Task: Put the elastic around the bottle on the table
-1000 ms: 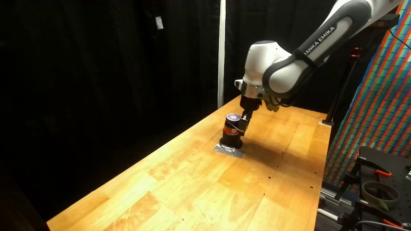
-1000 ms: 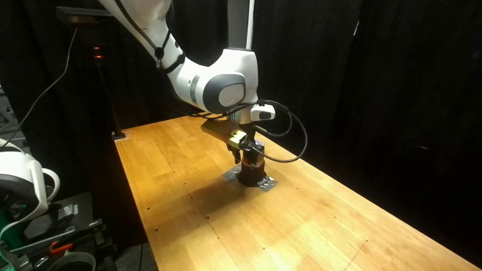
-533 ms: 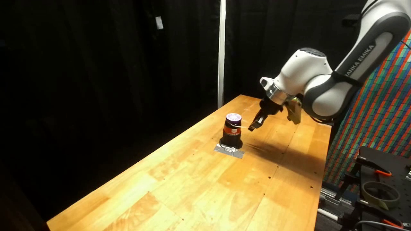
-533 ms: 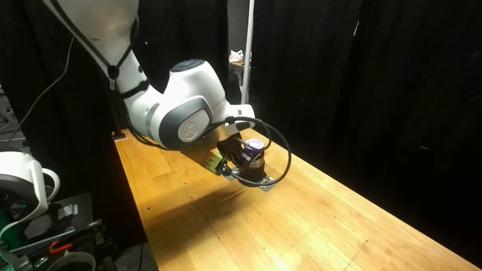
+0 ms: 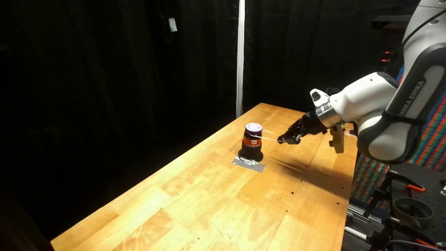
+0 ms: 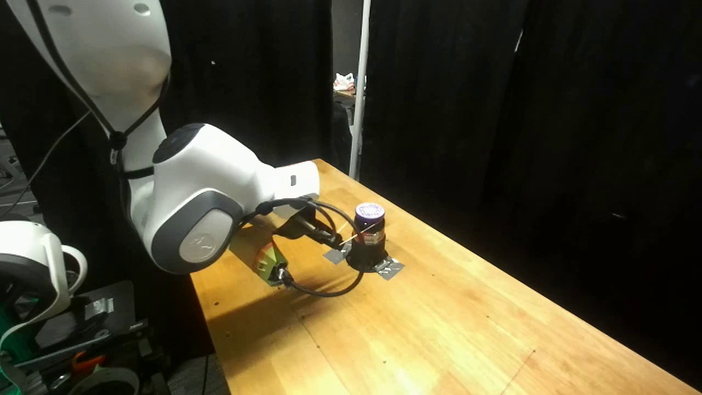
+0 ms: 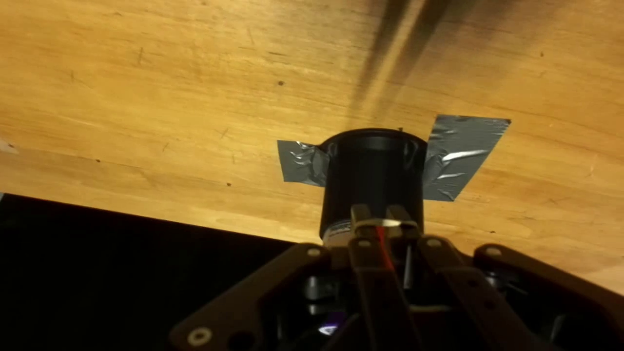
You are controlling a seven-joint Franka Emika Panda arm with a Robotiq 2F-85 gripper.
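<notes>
The bottle [image 5: 251,142], with purple cap and orange label, stands upright in a black holder on the wooden table [image 5: 209,202]. The pale elastic [image 5: 268,138] passes around the upper bottle and stretches in two strands to my gripper [image 5: 284,140]. The strands also show in an exterior view [image 6: 351,239]. My gripper is tilted, beside and apart from the bottle. In the wrist view the elastic [image 7: 387,223] crosses around my fingertips [image 7: 380,213], which have a narrow gap between them. The black holder [image 7: 373,180] is behind them; most of the bottle is hidden there.
Grey tape [image 5: 249,164] fixes the holder to the table. A black cable [image 6: 329,296] loops from the wrist camera near the bottle. A side cart with a tape roll [image 5: 413,211] stands beside the table. A black curtain [image 5: 122,87] hangs behind the long edge.
My gripper was pointing down against the bottle. It has pulled back from it and tilted, and the elastic is now stretched between bottle and fingertips. The bottle has not moved.
</notes>
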